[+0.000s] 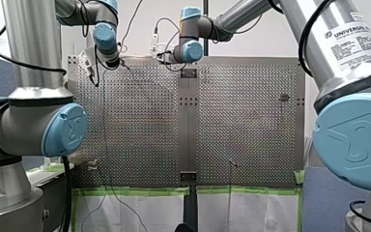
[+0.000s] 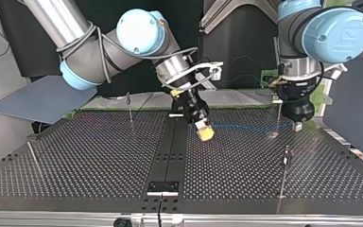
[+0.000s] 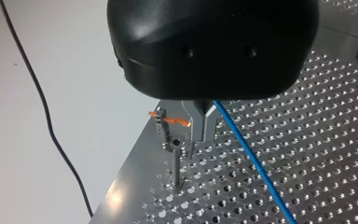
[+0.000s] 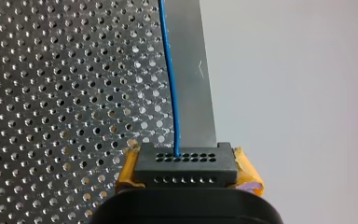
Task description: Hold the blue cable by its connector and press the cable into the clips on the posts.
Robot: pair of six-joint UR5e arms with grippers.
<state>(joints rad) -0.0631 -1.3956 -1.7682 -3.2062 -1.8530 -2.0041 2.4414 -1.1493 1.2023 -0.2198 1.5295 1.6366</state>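
- right wrist view, nearest thing: my right gripper (image 4: 186, 173). its yellow pads (image 4: 248, 173) are clamped on the two ends of the black connector (image 4: 186, 161). the hold is firm, with the pads flush to the block.
- the blue cable (image 4: 170, 79) leaves the connector's holed face and runs straight ahead. it lies along the plain rim at the table's outer edge.
- top view: the right gripper hangs tilted, low over the table. it is just off the centre strip, on the side where my left arm works.
- from there the cable runs level and taut, away from the centre strip, to my left gripper (image 2: 297, 125). that gripper stands upright, well out from the strip and near the table's edge.
- left wrist view: the left gripper's metal fingers (image 3: 195, 128) are drawn together, and the cable comes out from between them.
- a clip post (image 3: 161, 122) stands just beside those fingers, on the side away from the centre strip. its orange tab (image 3: 170, 120) reaches toward them.
- the cable leaves the fingers on the opposite side and stays apart from that post.
- top view: a second post (image 2: 286, 158) stands on the same side of the centre strip, farther from the camera.
- a third post (image 2: 129, 105) stands across the strip.
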